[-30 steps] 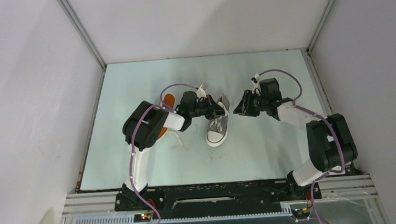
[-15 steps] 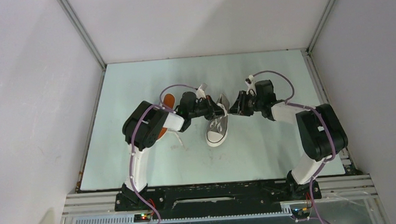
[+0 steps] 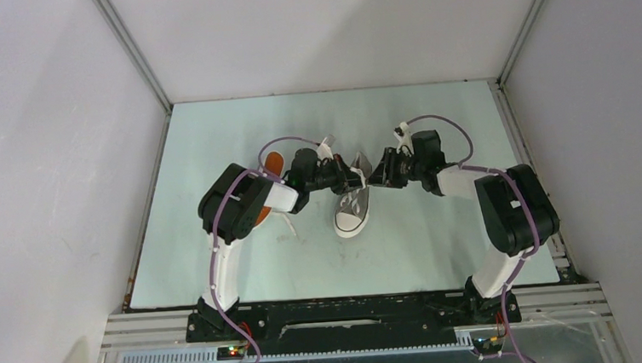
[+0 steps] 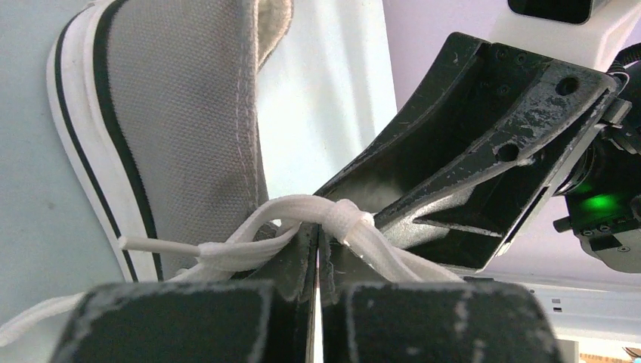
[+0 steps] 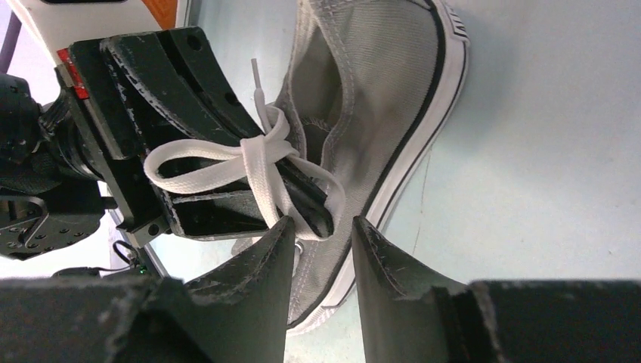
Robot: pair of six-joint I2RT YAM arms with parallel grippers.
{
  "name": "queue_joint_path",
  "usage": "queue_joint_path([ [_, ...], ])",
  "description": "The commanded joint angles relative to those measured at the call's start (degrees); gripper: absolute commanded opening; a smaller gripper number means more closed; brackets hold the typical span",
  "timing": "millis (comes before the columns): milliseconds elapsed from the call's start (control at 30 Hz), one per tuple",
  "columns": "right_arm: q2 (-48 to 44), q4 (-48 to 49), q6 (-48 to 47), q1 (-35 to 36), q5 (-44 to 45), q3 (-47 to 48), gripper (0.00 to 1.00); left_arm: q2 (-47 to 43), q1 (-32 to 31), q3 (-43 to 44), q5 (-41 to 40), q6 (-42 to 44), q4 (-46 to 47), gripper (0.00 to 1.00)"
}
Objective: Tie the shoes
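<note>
A grey canvas shoe (image 3: 352, 207) with a white toe cap lies mid-table, toe toward me. It also shows in the left wrist view (image 4: 181, 113) and the right wrist view (image 5: 385, 98). My left gripper (image 3: 357, 177) is shut at the shoe's opening, its fingers wrapped in the white lace (image 4: 302, 215), which is knotted there with a loop (image 5: 189, 162). My right gripper (image 3: 377, 172) is open; its fingertips (image 5: 321, 231) straddle the left gripper's tip and the lace. Its fingers (image 4: 469, 128) show at the right of the left wrist view. The second shoe (image 3: 272, 163) shows only its orange sole behind the left arm.
The pale green table (image 3: 442, 250) is closed in by white walls (image 3: 332, 27) at the back and both sides. A metal frame (image 3: 353, 324) with the arm bases runs along the near edge. A loose lace end (image 3: 289, 226) lies left of the shoe.
My right gripper has moved left, from beside the shoe to right against the left gripper's tip and the lace. The left arm and both shoes have stayed put.
</note>
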Motion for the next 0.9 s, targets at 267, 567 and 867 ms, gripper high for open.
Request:
queue_joint_path([
  [267, 0.3, 4.1, 1.1, 1.5, -3.0, 0.0, 0.38, 0.4, 0.4, 0.2, 0.6, -0.2, -0.1, 0.01],
  [567, 1.1, 3.9, 1.5, 1.4, -2.2, 0.7, 0.05, 0.0, 0.4, -0.6, 1.0, -0.6, 0.7, 0.04],
  [867, -2.3, -1.8, -2.6, 2.5, 3.7, 1.8, 0.00, -2.7, 0.8, -2.0, -0.2, 1.5, -2.6, 0.07],
])
